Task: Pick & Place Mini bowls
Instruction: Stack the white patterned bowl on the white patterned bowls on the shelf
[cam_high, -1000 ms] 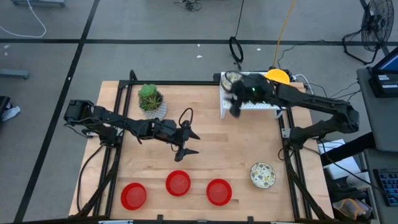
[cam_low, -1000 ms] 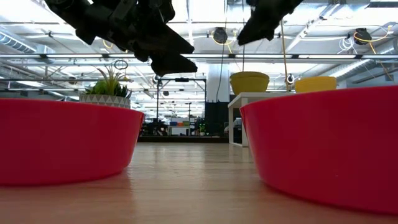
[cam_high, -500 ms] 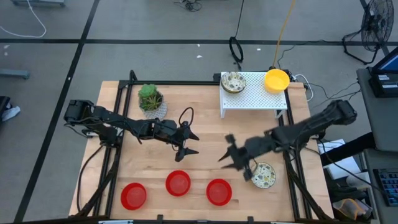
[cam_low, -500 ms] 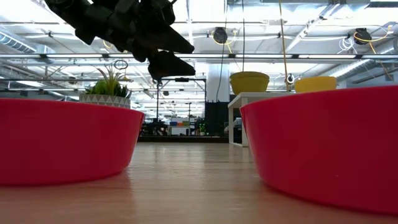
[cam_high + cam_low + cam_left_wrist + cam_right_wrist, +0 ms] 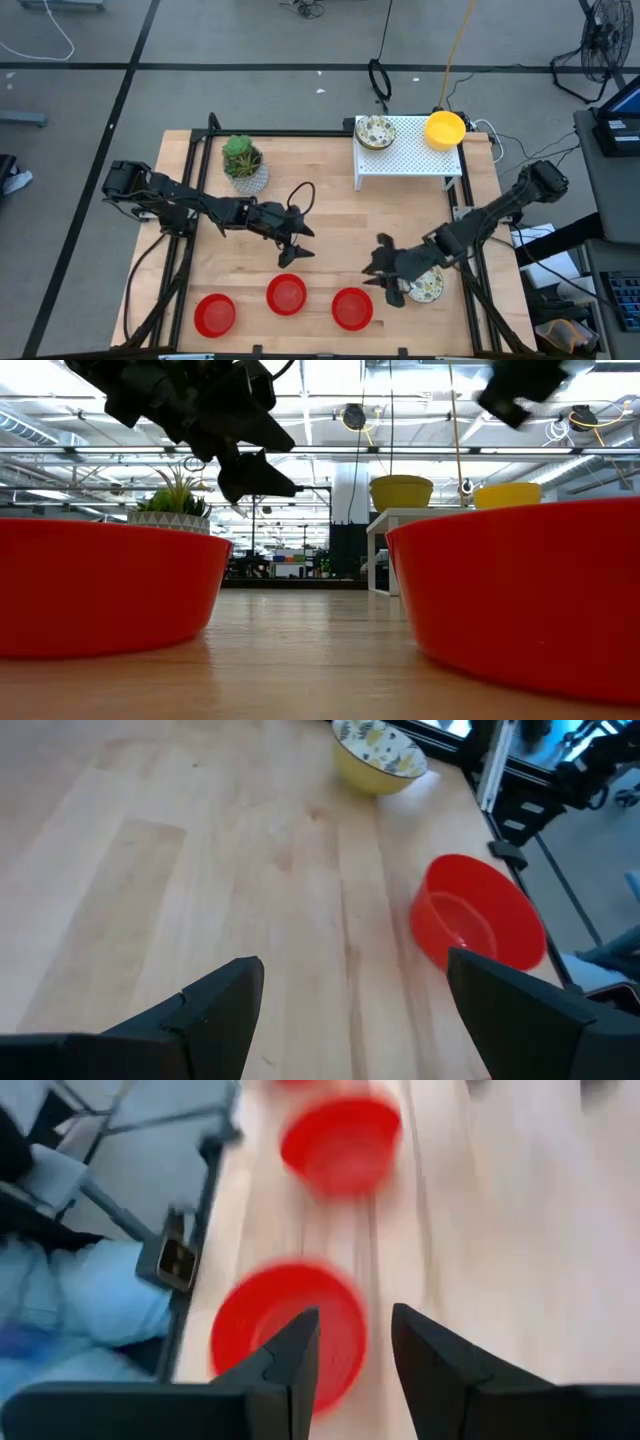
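Now | left tool (image 5: 292, 245) apart, empty | right tool (image 5: 388, 282) apart, half-hiding speckled bowl (image 5: 428, 285) | 3 red bowls (image 5: 287, 294)

Wooden table (image 5: 330, 210) under me, light planks, black metal frame along its edges. Green potted plant (image 5: 242, 160) in a white patterned pot stands near the far left corner; from table height it shows as spiky leaves (image 5: 178, 492). White perforated rack (image 5: 408, 162) sits at the far right side. Grey floor (image 5: 250, 60) around, with dark seam lines. Black cable loop (image 5: 379, 77) lies on it behind the table. Yellow cord (image 5: 458, 35) runs away beyond the rack. Fan (image 5: 606, 40) at the far right corner.
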`<control>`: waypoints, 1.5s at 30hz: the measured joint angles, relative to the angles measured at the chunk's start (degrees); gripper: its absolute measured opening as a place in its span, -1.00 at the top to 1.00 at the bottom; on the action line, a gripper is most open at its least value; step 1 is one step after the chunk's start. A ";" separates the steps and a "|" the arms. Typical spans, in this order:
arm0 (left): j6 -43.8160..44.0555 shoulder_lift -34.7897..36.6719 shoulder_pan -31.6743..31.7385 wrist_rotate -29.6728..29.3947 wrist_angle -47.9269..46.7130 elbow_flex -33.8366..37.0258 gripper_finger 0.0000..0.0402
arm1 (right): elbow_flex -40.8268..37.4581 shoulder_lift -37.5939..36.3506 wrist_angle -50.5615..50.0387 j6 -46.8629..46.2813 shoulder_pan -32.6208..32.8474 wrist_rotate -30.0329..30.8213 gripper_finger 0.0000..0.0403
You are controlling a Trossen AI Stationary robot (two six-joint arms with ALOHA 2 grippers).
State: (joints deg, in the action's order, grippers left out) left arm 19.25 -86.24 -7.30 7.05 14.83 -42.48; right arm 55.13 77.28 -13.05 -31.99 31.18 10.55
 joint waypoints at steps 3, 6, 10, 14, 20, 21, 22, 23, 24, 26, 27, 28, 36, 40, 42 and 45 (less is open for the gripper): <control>0.00 0.00 -0.87 -0.83 -0.07 0.00 -0.59 | 0.32 0.02 -5.69 -13.50 2.18 -0.62 0.42; 0.02 0.00 -1.54 -2.62 0.01 0.00 -0.59 | 0.55 -0.05 -9.52 -26.57 4.41 -2.40 0.41; 0.79 0.00 -1.89 -3.08 0.00 0.00 -0.59 | 0.55 0.18 -17.43 -46.12 6.40 -6.99 0.41; 2.09 0.00 -2.46 -3.12 -0.03 0.00 -0.59 | 0.53 0.24 -24.14 -54.47 7.09 -6.07 0.41; 2.32 0.00 -4.07 -3.14 -0.11 0.00 -0.59 | 0.48 0.75 -25.77 -57.58 7.17 -4.59 0.41; 2.32 0.00 -4.34 -3.12 -0.10 0.00 -0.59 | 0.47 1.05 -25.82 -58.34 7.15 -4.53 0.41; 2.32 0.00 -4.59 -3.15 -0.10 0.00 -0.59 | 0.46 1.50 -26.15 -59.26 7.17 -4.54 0.41; 2.32 0.00 -4.83 -3.13 -0.09 0.00 -0.59 | 0.40 1.94 -26.76 -60.28 7.19 -4.84 0.41; 2.29 0.00 -5.00 -3.13 -0.09 0.00 -0.59 | 0.38 2.42 -27.20 -61.29 7.21 -5.38 0.41; 2.16 0.00 -5.28 -3.12 -0.09 0.00 -0.59 | 0.36 3.46 -27.49 -62.96 7.20 -6.35 0.41; 2.12 0.00 -5.38 -3.12 -0.09 0.00 -0.59 | 0.36 4.14 -27.49 -63.33 7.19 -7.02 0.41; 2.08 0.00 -5.55 -3.15 -0.09 0.00 -0.59 | 0.36 4.84 -27.53 -63.41 7.19 -7.88 0.42; 2.05 0.00 -5.61 -3.17 -0.09 0.00 -0.59 | 0.36 9.01 -29.51 -63.41 7.19 -10.77 0.43; 2.05 0.00 -5.59 -3.18 -0.08 0.00 -0.59 | 0.36 9.89 -33.59 -63.24 7.19 -10.87 0.43; 2.01 0.00 -5.59 -3.19 -0.07 0.00 -0.59 | 0.36 9.85 -34.94 -62.15 7.19 -10.84 0.44; 1.99 0.00 -5.59 -3.19 -0.07 0.00 -0.59 | 0.36 9.87 -36.29 -60.95 7.17 -10.83 0.51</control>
State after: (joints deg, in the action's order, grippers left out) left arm 21.24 -86.24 -12.88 3.86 14.76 -42.48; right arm 55.48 87.15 -49.34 -92.94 38.35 -0.27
